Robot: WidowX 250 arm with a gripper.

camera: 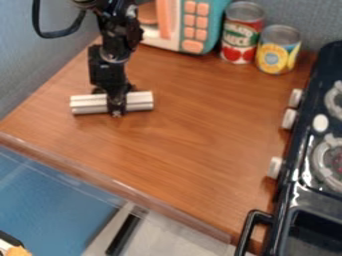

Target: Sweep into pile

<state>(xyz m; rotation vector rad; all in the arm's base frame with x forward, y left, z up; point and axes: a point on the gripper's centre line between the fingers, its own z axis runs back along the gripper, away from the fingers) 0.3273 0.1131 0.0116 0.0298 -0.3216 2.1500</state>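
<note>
The black gripper [116, 111] hangs down over the left part of the wooden counter, shut on the middle of a white ridged bar [140, 101]. This bar lies crosswise, sticking out to the left and right of the fingers, low over the brown surface [180, 130]. Whether its lower edge touches the wood, I cannot tell. The fingers cover the bar's centre.
At the back are a teal and orange toy microwave [202, 25], a red-labelled can [241, 32] and a yellow-labelled can [277, 50]. A black toy stove [304, 167] with white knobs borders the right side. The counter's front edge [113, 183] slants across the lower left.
</note>
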